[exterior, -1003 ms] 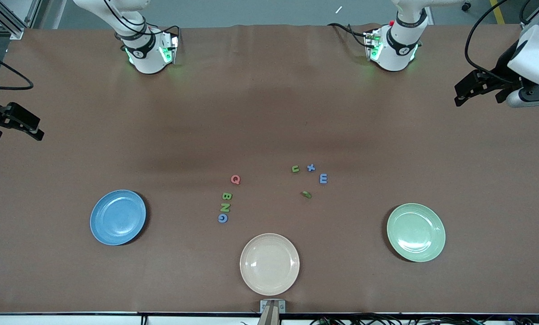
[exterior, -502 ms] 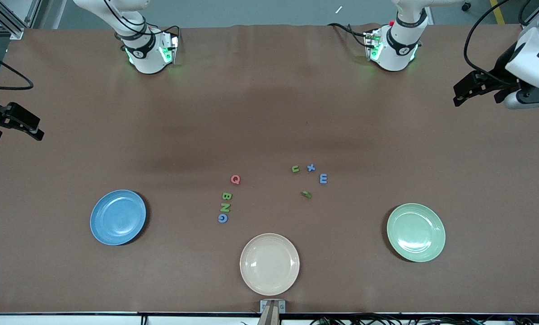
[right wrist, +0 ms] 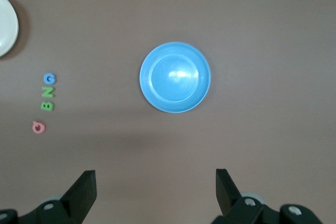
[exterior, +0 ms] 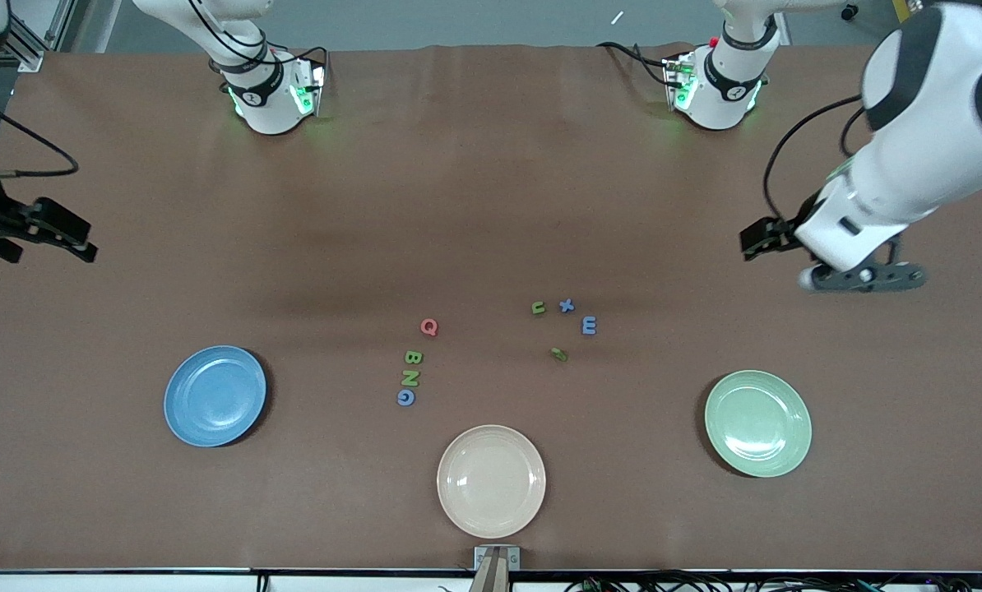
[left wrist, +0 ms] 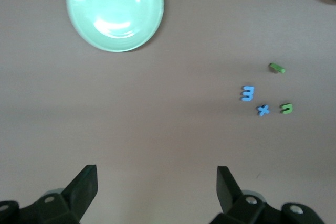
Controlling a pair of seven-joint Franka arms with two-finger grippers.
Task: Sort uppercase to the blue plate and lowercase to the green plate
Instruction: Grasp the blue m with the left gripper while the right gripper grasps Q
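Both grippers, left (exterior: 754, 244) and right (exterior: 80, 247), hung open and empty over bare table, all letters unsorted between the blue plate (exterior: 215, 395) and green plate (exterior: 757, 423); the m (exterior: 589, 326) wanted a square, low pinch.

blue plate (right wrist: 175, 77), pink Q (right wrist: 38, 127), seemingly empty hand (right wrist: 155, 192) spread

uppercase (exterior: 413, 363) mid-table, toward right arm's end from lowercase (exterior: 565, 325) | blue plate (exterior: 215, 395) right arm's end | green plate (exterior: 757, 423) left arm's end | cream plate (exterior: 491, 480) between, nearest camera
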